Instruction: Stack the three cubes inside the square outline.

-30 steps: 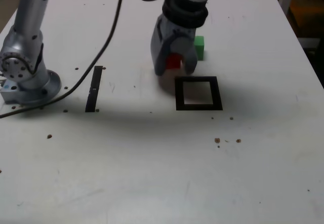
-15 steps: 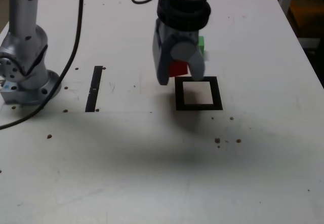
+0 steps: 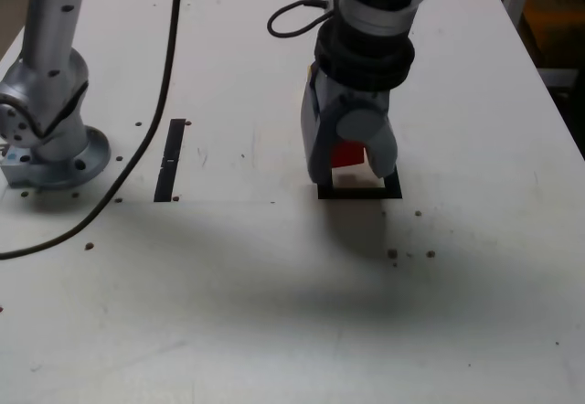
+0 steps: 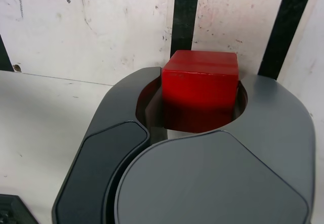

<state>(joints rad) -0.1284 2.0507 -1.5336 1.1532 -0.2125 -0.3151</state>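
My gripper (image 3: pixel 350 170) is shut on the red cube (image 3: pixel 347 154) and holds it just above the table, over the square outline (image 3: pixel 361 191). In the exterior view the jaws and wrist cover most of the outline; only its near edge and right corner show. The wrist view shows the red cube (image 4: pixel 200 95) clamped between the two dark grey jaws of the gripper (image 4: pixel 200 77). Beyond the cube lies the outline's thick black border (image 4: pixel 179 16) around its white centre. No other cube shows in either view.
The arm's silver base (image 3: pixel 46 139) stands at the exterior view's left, with a black cable (image 3: pixel 137 148) curving past it. A narrow black strip (image 3: pixel 169 160) lies between base and gripper. Small brown specks (image 3: pixel 393 254) dot the white table near the outline.
The gripper has carried the red cube toward the camera and to the exterior view's right, from beside the outline's far left corner to over it. The arm now hides the green cube.
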